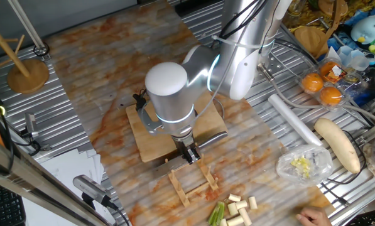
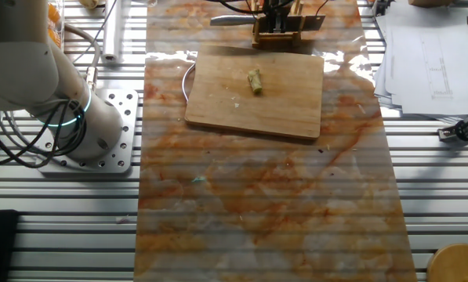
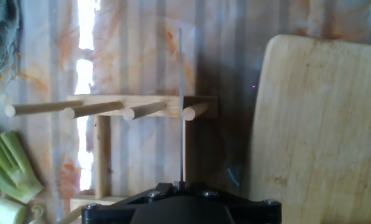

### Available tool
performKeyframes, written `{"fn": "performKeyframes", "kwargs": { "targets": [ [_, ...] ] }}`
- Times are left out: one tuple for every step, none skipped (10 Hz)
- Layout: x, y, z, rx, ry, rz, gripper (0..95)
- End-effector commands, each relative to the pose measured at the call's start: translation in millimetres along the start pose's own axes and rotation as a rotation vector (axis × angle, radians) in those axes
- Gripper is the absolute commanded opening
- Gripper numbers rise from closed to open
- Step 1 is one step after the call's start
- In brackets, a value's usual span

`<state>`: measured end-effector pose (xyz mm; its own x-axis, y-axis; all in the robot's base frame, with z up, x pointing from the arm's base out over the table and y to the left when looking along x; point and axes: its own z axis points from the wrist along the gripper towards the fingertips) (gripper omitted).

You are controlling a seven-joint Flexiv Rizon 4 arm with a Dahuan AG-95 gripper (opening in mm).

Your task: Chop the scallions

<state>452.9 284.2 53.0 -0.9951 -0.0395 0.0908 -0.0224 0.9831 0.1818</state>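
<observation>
One short scallion piece (image 2: pixel 255 81) lies on the wooden board (image 2: pixel 284 110). Several more cut scallion stalks (image 1: pixel 239 206) lie on the table near the front edge, and they show at the left of the hand view (image 3: pixel 6 169). My gripper (image 1: pixel 190 153) hangs just past the board's edge, above a wooden dowel rack (image 1: pixel 193 183). It is shut on a knife, whose thin blade (image 3: pixel 181 106) shows edge-on beside the rack's rightmost dowel (image 3: pixel 195 111). The fingers are hidden behind the black housing (image 3: pixel 181 184).
A plastic bag of chopped yellow-green bits (image 1: pixel 303 166) and a large pale banana-shaped vegetable (image 1: pixel 338 144) lie to the right. Oranges in a clear tray (image 1: pixel 322 88) sit behind them. A person's hand (image 1: pixel 313 217) shows at the bottom right. A wooden stand (image 1: pixel 27 74) is far left.
</observation>
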Motion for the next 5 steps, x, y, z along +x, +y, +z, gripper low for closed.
{"fn": "performKeyframes", "kwargs": {
  "targets": [
    [-4.6,5.0,-21.7,-0.004,0.003,0.009,0.0],
    [-8.6,7.6,-36.7,-0.002,0.009,0.010,0.0],
    [-18.3,6.6,-63.0,0.001,0.023,-0.008,0.0],
    [-25.5,4.9,-78.4,0.023,0.037,-0.037,0.0],
    [-31.1,3.6,-91.4,0.060,0.049,-0.072,0.0]
  ]
}}
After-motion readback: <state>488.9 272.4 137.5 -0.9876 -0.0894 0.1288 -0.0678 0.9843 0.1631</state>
